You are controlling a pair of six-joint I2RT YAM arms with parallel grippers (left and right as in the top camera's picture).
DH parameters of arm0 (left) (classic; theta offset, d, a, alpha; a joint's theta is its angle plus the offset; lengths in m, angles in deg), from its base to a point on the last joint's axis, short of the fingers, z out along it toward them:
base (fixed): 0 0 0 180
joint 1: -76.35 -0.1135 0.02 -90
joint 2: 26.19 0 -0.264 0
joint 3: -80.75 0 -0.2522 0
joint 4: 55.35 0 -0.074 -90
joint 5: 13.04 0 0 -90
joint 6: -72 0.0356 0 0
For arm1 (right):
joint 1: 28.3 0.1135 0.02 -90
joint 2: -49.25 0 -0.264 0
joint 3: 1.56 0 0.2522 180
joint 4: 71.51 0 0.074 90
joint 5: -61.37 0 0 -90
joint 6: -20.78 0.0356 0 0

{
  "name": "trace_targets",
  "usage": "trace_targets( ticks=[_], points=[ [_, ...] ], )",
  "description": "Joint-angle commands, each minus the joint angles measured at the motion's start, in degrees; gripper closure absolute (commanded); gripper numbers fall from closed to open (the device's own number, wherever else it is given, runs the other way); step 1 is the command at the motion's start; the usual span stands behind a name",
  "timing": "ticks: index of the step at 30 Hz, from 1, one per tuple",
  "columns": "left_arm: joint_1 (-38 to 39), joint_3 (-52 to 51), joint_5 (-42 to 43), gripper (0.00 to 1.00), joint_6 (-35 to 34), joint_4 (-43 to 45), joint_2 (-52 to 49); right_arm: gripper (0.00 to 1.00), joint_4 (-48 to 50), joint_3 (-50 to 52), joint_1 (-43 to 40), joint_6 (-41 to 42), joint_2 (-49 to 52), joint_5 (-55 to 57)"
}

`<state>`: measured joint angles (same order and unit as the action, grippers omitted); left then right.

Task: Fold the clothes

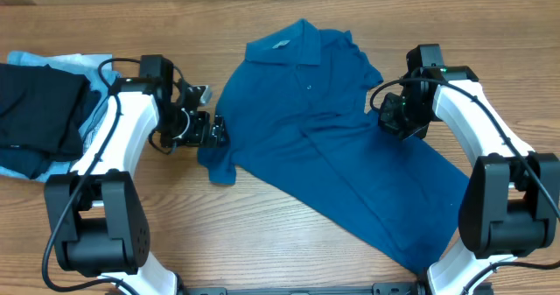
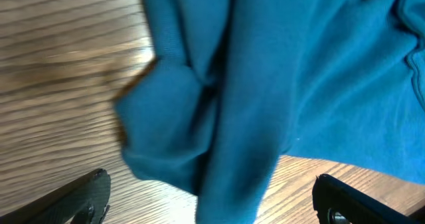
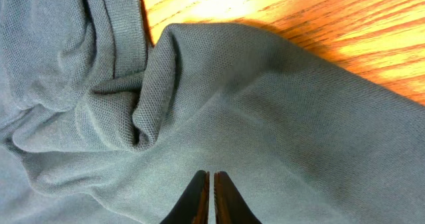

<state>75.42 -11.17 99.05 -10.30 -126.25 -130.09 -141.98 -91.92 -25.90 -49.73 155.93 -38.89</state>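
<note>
Well out to the left of the left gripper (image 1: 213,130), behind its arm, a folded black garment (image 1: 35,111) lies on a pale blue one (image 1: 66,63). The left gripper sits low over the table (image 1: 289,242) at the edge of the shirt (image 1: 324,129). In its wrist view its fingers (image 2: 80,197) stand wide apart, with a bunched sleeve (image 2: 172,117) between and just ahead of them, not gripped. From there the shirt spreads to the right, lying flat and slanted. Its collar (image 1: 284,45) is farther up the table than either gripper, and its hem runs down towards the base of the right arm. The right gripper (image 1: 385,111) rests at the side edge of the shirt's body, below the opposite sleeve. Its fingers (image 3: 199,197) are closed together with their tips on the cloth, and rumpled folds (image 3: 143,114) lie just ahead of them. Whether any cloth is pinched between the fingers cannot be told.
</note>
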Motion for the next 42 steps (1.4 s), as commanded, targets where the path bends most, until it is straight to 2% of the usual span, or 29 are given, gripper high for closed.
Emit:
trace_targets(
  ticks=[1,2,4,7,8,9,10,11,12,14,20,25,26,27,28,29,30,31,34,38,42],
  points=[
    [-2.58,1.2,-5.99,0.03,0.39,1.07,0.13,0.9,0.48,-0.98,0.22,-0.02,-0.28,0.55],
    [-2.71,0.76,-5.99,0.05,0.39,2.05,0.13,0.9,0.7,-0.98,0.22,0.0,-0.28,0.57],
    [-2.71,-0.35,-6.01,0.17,0.42,4.55,0.13,0.87,0.85,-0.98,0.22,0.0,-0.28,0.57],
    [-2.67,-1.66,-5.92,0.27,-0.07,7.96,0.11,0.85,0.76,-0.98,0.22,-0.02,-0.28,0.57],
    [-2.62,-2.21,-5.53,0.33,-0.09,8.92,0.11,0.84,0.76,-0.98,0.22,-0.02,-0.26,0.57],
    [-2.45,-2.93,-5.53,0.52,-0.26,9.79,0.09,0.83,0.76,-0.98,0.22,-0.02,-0.28,0.57],
    [-2.32,-3.93,-5.53,0.54,-0.92,11.13,0.09,0.83,0.79,-0.98,0.22,-0.02,-0.28,0.57],
    [-2.29,-5.2,-5.53,0.52,-2.97,12.81,0.09,0.83,0.79,-0.98,0.22,-0.02,-0.28,0.61],
    [-2.27,-6.16,-5.53,0.43,-4.09,13.84,0.09,0.82,0.76,-0.98,0.22,-0.04,-0.28,0.83],
    [-2.27,-7.96,-5.64,0.37,-4.09,15.32,0.09,0.82,0.72,-0.98,0.22,-0.02,-0.28,1.22],
    [-2.23,-10.58,-5.53,0.36,-4.11,18.34,0.07,0.81,0.9,-0.98,0.22,-0.02,-0.28,1.22],
    [-0.09,-13.22,-5.55,0.31,-4.07,21.68,0.07,0.79,0.87,-0.98,0.22,-0.04,-0.28,1.22],
    [0.39,-13.2,-5.57,0.36,-4.04,21.88,0.07,0.77,0.9,-0.98,0.22,-0.02,-0.26,1.22],
    [0.59,-13.2,-5.55,0.47,-4.04,22.05,0.07,0.77,0.9,-0.98,0.22,-0.02,-0.28,1.22],
    [0.59,-13.22,-5.57,0.53,-4.04,22.01,0.07,0.77,0.87,-0.98,0.22,-0.02,-0.28,1.22],
    [0.59,-13.2,-5.57,0.7,-4.04,21.7,0.07,0.77,0.83,-0.98,0.22,-0.04,-0.28,1.22],
    [0.59,-13.2,-5.81,0.91,-3.85,21.57,0.07,0.77,0.79,-0.98,0.22,-0.04,-0.28,1.22],
    [0.55,-13.11,-6.62,0.96,-3.82,21.42,0.09,0.78,0.72,-0.98,0.22,-0.07,-0.28,1.22],
    [-0.04,-10.49,-11.91,0.96,-3.85,17.44,0.2,0.95,0.63,-0.98,0.22,-1.75,-0.28,1.25],
    [-0.28,-1.03,-19.32,0.96,-3.89,6.23,0.31,0.96,-2.8,-0.98,0.24,-1.18,-0.28,1.2],
    [-0.28,-0.13,-21.42,0.96,-3.87,6.36,0.31,0.96,-9.27,-0.79,0.22,3.85,-0.26,7.89]
  ],
)
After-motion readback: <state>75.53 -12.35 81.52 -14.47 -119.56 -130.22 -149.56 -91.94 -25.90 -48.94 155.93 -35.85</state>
